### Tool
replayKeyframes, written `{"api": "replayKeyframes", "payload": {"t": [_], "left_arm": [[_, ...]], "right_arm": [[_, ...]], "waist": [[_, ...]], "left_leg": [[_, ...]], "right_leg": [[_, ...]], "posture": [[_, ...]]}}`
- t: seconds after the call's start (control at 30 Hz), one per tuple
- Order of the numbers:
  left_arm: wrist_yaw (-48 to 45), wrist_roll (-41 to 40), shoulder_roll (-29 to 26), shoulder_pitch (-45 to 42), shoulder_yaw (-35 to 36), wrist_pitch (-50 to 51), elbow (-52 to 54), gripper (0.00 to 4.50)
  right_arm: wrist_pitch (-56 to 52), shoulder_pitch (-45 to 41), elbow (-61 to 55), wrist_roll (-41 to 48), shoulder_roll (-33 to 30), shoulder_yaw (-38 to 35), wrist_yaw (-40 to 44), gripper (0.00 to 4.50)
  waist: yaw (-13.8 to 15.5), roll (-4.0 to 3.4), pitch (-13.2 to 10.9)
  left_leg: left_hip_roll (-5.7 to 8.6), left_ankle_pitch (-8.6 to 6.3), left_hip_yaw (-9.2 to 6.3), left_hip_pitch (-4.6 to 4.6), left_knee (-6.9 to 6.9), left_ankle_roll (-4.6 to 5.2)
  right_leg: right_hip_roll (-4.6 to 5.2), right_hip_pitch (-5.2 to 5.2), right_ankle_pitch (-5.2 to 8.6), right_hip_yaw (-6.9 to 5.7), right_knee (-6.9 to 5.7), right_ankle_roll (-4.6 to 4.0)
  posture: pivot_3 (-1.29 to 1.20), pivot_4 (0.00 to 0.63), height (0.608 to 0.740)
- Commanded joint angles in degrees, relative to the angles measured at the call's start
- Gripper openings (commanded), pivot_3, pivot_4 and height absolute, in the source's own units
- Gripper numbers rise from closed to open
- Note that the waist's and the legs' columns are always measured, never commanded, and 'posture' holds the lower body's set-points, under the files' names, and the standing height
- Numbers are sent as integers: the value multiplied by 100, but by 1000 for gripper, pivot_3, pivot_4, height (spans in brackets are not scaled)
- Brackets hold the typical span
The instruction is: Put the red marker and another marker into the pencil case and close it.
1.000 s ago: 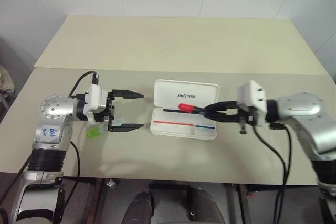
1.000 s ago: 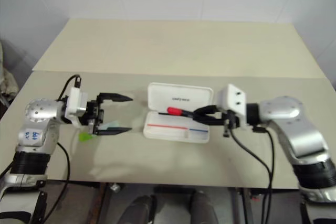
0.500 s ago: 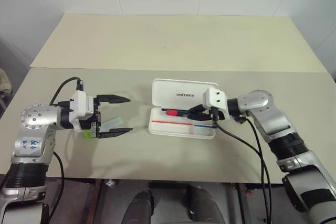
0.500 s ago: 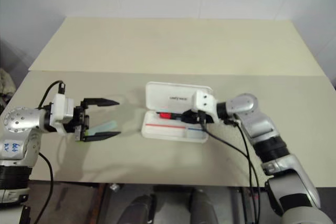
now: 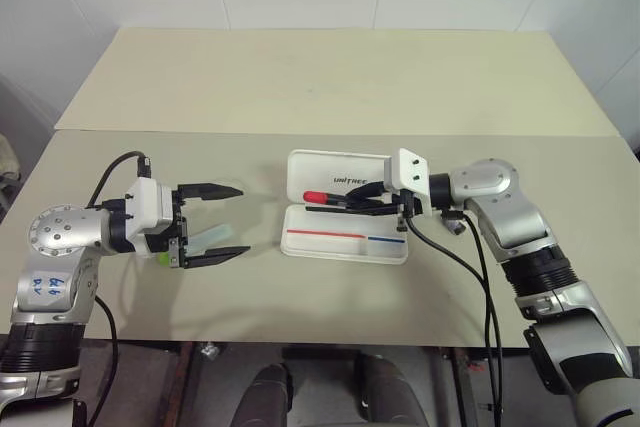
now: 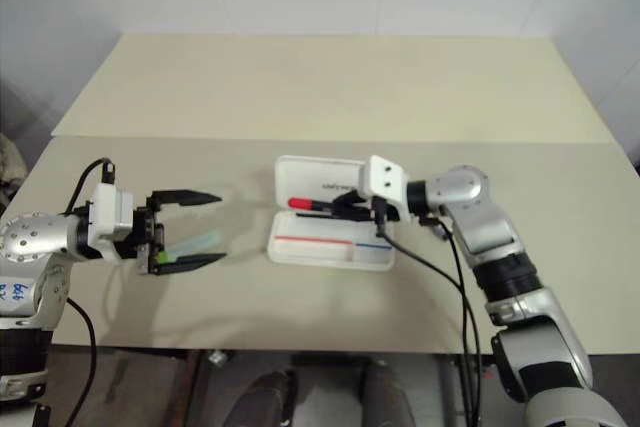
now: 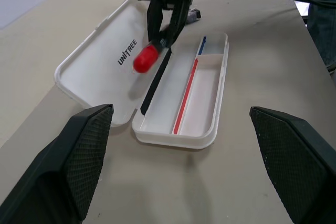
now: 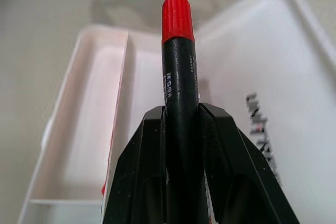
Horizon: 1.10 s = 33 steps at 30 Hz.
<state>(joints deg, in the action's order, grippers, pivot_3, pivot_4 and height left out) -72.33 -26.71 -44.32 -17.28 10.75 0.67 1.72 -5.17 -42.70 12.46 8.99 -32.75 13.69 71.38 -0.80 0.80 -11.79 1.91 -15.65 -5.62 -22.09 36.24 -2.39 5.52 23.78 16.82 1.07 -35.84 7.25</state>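
Right wrist view: right fingers (image 8: pixel 181 129) still clamp red marker (image 8: pixel 178 66), cap forward, over open case (image 5: pixel 345 232) near hinge line. Marker has travelled further left than a second ago; release looks near. Left fingers (image 5: pixel 228 222) spread, empty, pulled slightly back; green marker (image 5: pixel 200 240) on table (image 5: pixel 330 97) between them.

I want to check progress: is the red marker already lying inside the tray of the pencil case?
No, the red marker is between the fingers of the right gripper, above the open pencil case.
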Motion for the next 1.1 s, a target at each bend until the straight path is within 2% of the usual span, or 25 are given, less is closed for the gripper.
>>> {"api": "replayKeyframes", "payload": {"t": [0.03,0.23,0.33,0.47,0.67,0.77,1.0,1.1], "left_arm": [[96,-77,-115,-1,162,10,231,4500],[67,-122,-171,70,184,76,299,4500],[68,-139,-203,77,199,90,313,4500],[73,-100,-264,147,253,90,320,4500],[479,398,-628,432,406,162,214,4500],[1045,869,-984,669,497,680,252,4500],[1738,967,-1362,1073,680,2254,651,4500],[1752,995,-1450,1256,615,2508,642,4500]], "right_arm": [[7,69,-113,21,-101,-29,154,2324],[-47,119,-145,26,-2,-37,69,4457],[-237,133,-324,323,48,-305,-44,4457],[-632,430,-989,1035,-196,-692,307,4457],[-1077,943,-2033,1974,-566,-1255,536,4457],[-1245,870,-2257,2271,-543,-1486,353,4457],[-1048,781,-2155,2180,-506,-1570,92,4457],[-951,827,-2165,2111,-540,-1558,55,4457]], "waist": [[0,0,0],[-69,0,0],[-86,0,0],[-71,0,0],[-75,0,0],[-102,-1,-1],[-64,-1,-1],[-67,-1,-1]], "left_leg": [[0,0,0,0,0,0],[-1,0,1,0,0,1],[-1,1,1,1,0,1],[-3,1,-1,0,-3,0],[-2,-3,-1,-3,-3,6],[-6,-2,5,4,-4,6],[-10,0,3,6,-3,6],[-8,0,3,4,-6,6]], "right_leg": [[0,0,0,0,0,0],[-1,0,0,1,-4,-1],[-1,1,-1,2,-5,-1],[-1,2,0,1,-2,-1],[2,1,0,1,3,-1],[-3,1,-3,10,-4,-5],[-7,1,-7,7,-8,-11],[-3,1,-7,8,-6,-11]], "posture": [[0,150,740],[0,150,740],[0,150,740],[0,150,740],[0,150,740],[0,150,740],[0,150,740],[0,150,740]]}}
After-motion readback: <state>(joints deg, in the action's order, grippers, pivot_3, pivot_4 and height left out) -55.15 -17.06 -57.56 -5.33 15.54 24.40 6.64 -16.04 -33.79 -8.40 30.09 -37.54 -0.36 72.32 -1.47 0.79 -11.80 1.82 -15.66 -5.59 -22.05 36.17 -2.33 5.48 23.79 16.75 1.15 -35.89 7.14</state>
